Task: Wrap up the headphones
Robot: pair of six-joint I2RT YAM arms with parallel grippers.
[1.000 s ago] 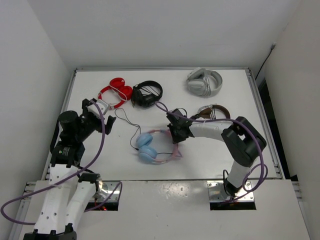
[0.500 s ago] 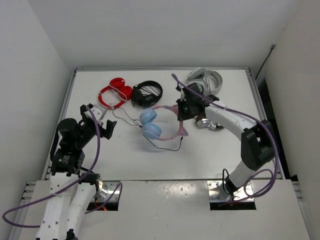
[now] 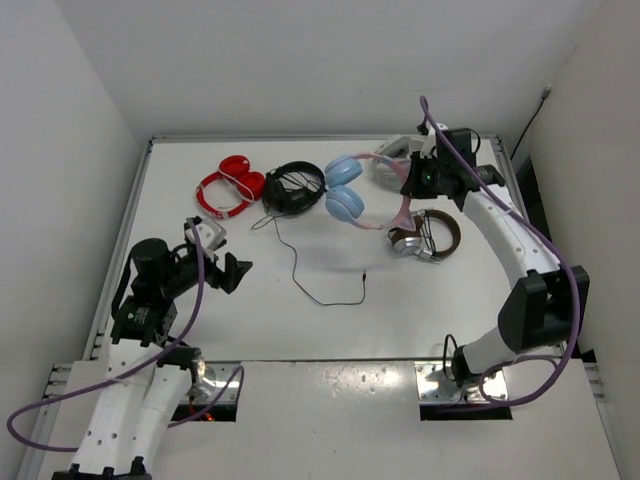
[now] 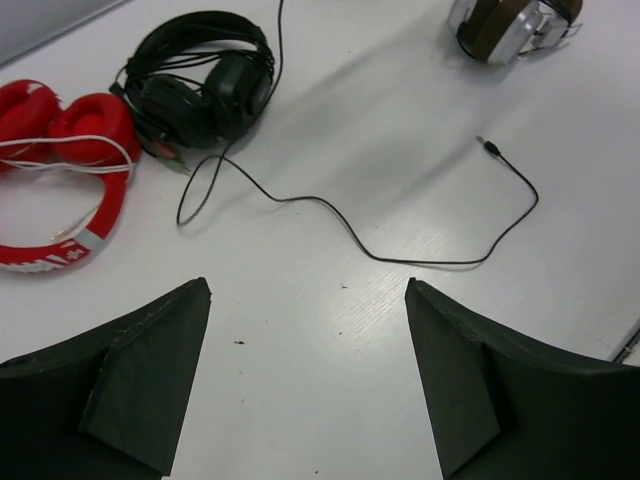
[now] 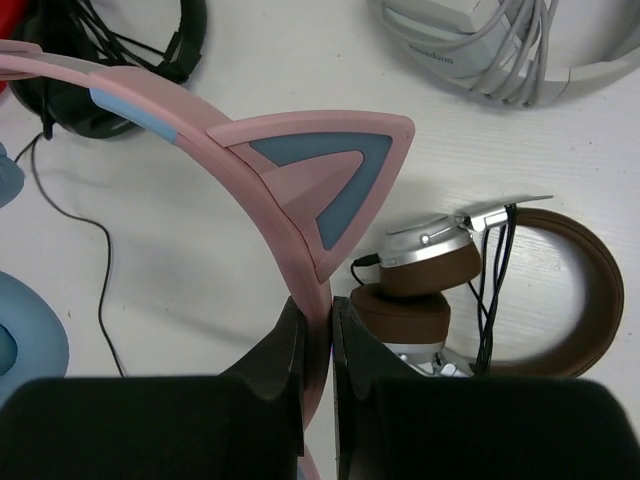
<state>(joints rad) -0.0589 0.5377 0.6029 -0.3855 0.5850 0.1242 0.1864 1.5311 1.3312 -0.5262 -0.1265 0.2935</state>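
Moves headphones (image 3: 347, 205) farther back-right, headband (image 5: 300, 190) clamped tight in right gripper (image 5: 318, 322); holds left gripper (image 4: 308, 305) gaping wide (cable (image 4: 420, 263) lying beyond).

Colours: headphones (image 3: 346, 205) with light blue cups, pink band, blue-centred pink cat ear, black cable (image 4: 430, 263); red pair (image 4: 88, 122); black pair (image 4: 235, 85); white pair (image 5: 470, 45); brown-and-silver pair (image 5: 415, 290); white counter (image 3: 450, 300).

The headphones (image 5: 320, 170) run past the left edge.

Five pairs of headphones (image 3: 343, 195) (image 3: 230, 185) (image 3: 293, 187) (image 3: 393, 150) (image 3: 427, 236), two robot arms (image 3: 150, 290) (image 3: 510, 235), one table (image 3: 450, 310)
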